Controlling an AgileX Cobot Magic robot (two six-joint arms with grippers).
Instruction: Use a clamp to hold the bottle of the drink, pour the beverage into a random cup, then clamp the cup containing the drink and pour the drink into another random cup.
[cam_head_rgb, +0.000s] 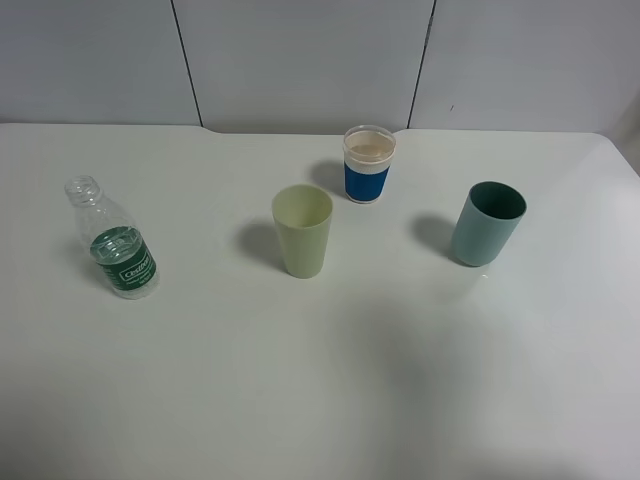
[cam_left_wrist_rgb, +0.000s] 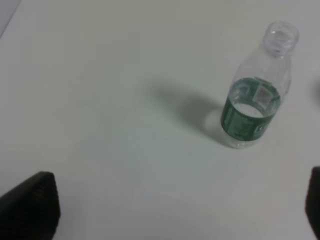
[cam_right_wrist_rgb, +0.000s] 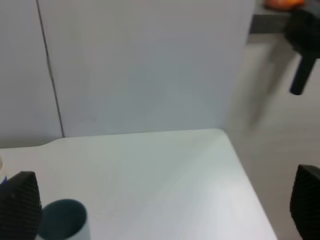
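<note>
Left wrist view shows the uncapped bottle (cam_left_wrist_rgb: 255, 97) standing upright on the desk (cam_left_wrist_rgb: 125, 150), well ahead of the left pincer (cam_left_wrist_rgb: 180, 205), the nearer one, gaping wide and empty.

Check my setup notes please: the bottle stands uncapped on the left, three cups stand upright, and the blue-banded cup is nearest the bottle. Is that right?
One detail is off. The cup nearest the bottle is the pale yellow-green cup, not the blue-banded cup, which stands further back. The exterior high view shows this. The rest holds, counting the teal cup.
</note>
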